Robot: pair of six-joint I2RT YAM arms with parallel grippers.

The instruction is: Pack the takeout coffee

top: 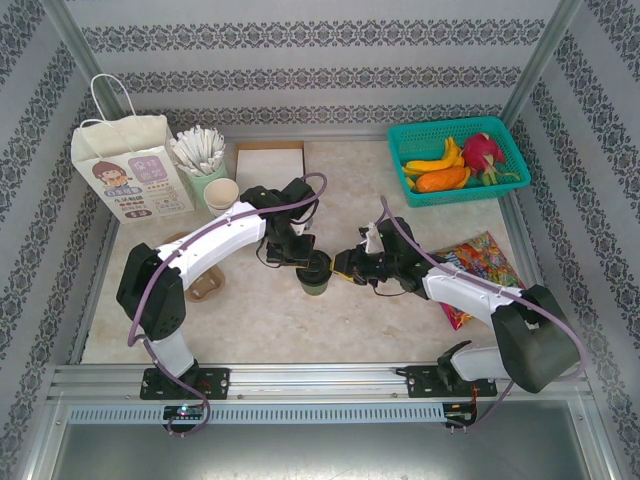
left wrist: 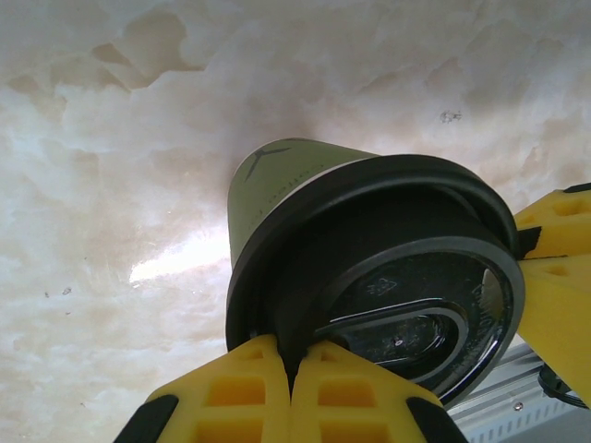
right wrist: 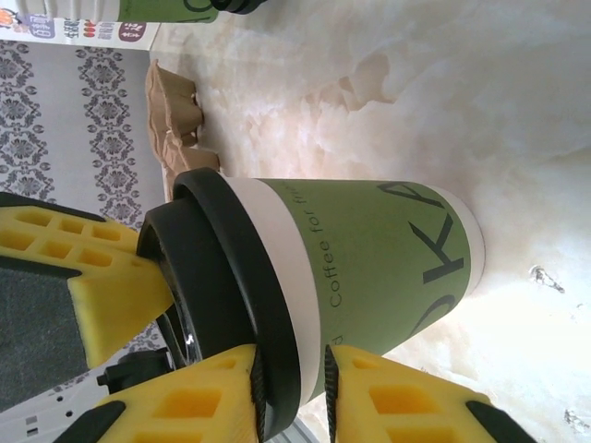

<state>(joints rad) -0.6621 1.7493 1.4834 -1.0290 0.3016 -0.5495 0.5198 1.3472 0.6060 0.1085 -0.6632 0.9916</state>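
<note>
Overhead: cream marble-look table inside a metal frame, walls papered in grey damask stripes. Coffee cup stands upright near the table's middle, between the two arms. Left gripper sits at its far-left side and right gripper at its right side, both at lid height. Paper bag is in the far-left corner, with a cup of white sticks and stacked cream cups just beside it and a white board next over. Teal basket of fruit far right, snack packet near the right arm, brown cardboard tray near the left arm.

Left wrist: glossy marble with a bright glare patch. Left fingers are pressed together, clenched, tips against the rim of the black lid. I see nothing between them. Yellow fingers of the other gripper sit at the lid's far edge.

Right wrist: right fingers flank the lid rim with a narrow gap. Cannot tell whether they clamp it. Cup base sits on the marble. Left gripper's finger touches the lid top. Wallpaper and the cardboard tray are behind.
</note>
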